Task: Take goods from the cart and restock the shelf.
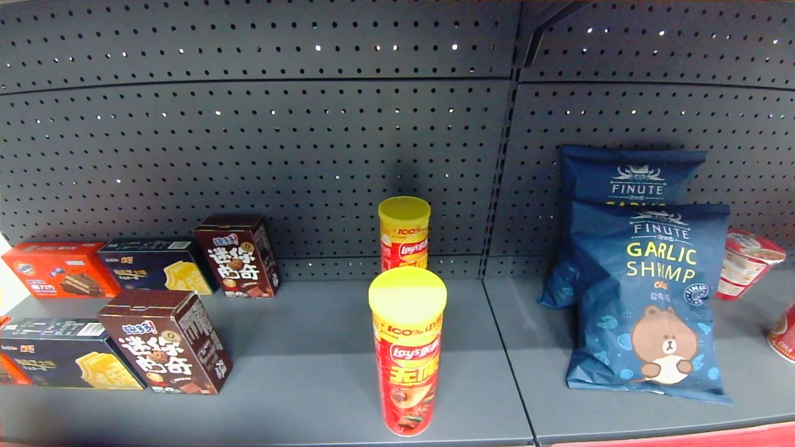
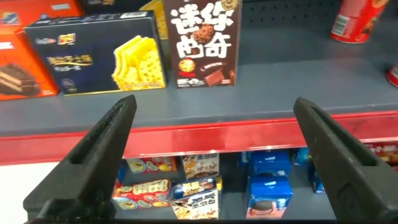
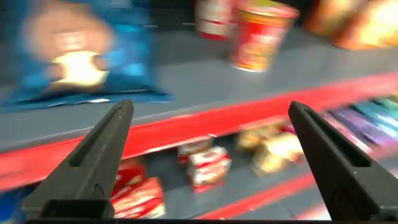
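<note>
Two red chip cans with yellow lids stand on the grey shelf [image 1: 310, 360], one at the front [image 1: 407, 351] and one behind it [image 1: 404, 233]. Brown cookie boxes [image 1: 168, 341] and dark blue and orange boxes stand at the left. Two blue shrimp chip bags [image 1: 646, 298] lean at the right. My left gripper [image 2: 214, 155] is open in front of the shelf's red edge [image 2: 205, 135], below a brown cookie box [image 2: 202, 40]. Open and holding nothing, my right gripper [image 3: 211, 155] hovers before the red edge [image 3: 205, 121] near a blue bag [image 3: 81, 56] and a red cup [image 3: 261, 37].
A perforated grey back panel [image 1: 310, 143] closes the shelf behind. Red noodle cups [image 1: 745, 261] lie at the far right. A lower shelf with boxed goods [image 2: 199, 186] and packets [image 3: 205, 165] sits under the red edge. Free room lies between the cans and the boxes.
</note>
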